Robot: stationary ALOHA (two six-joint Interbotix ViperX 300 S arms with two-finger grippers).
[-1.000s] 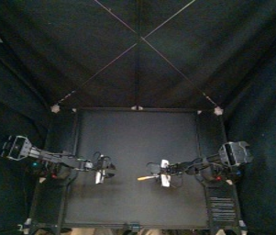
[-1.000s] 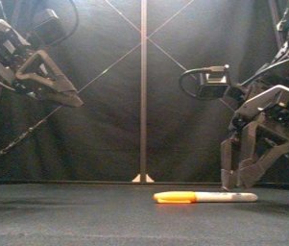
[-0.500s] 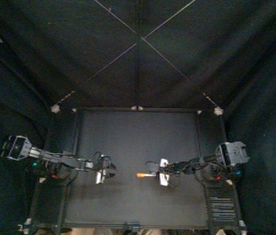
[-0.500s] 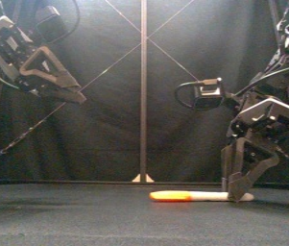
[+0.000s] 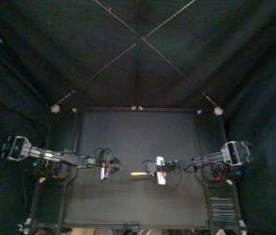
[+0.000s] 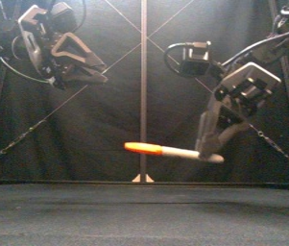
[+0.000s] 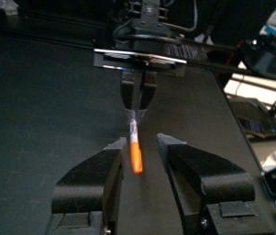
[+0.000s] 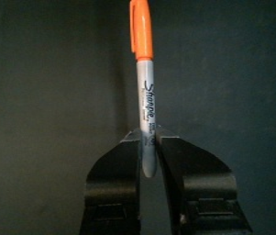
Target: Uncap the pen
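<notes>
the pen [image 6: 170, 151] has come up off the surface [image 6: 57, 213], where it lay half a second ago, and now hangs in the air well above it. the left gripper [image 6: 93, 77] has also swung in toward the middle. the right gripper [image 6: 216, 154] has its jaws clenched on the right-hand end of the pen's pale barrel. it holds the pen almost level, with the orange cap [image 6: 141, 148] pointing left and a touch higher than the gripped end. the cap is still on the pen. the left gripper sits higher than the pen and to its left, apart from it, with its jaws released, spread and holding nothing. from the left wrist, the cap [image 7: 137, 156] shows in the gap between those spread jaws but lies beyond them, with the right gripper [image 7: 138, 92] farther off at the other end. from above, the two grippers face each other over the near half of the surface, with the pen [image 5: 140, 173] between them.
</notes>
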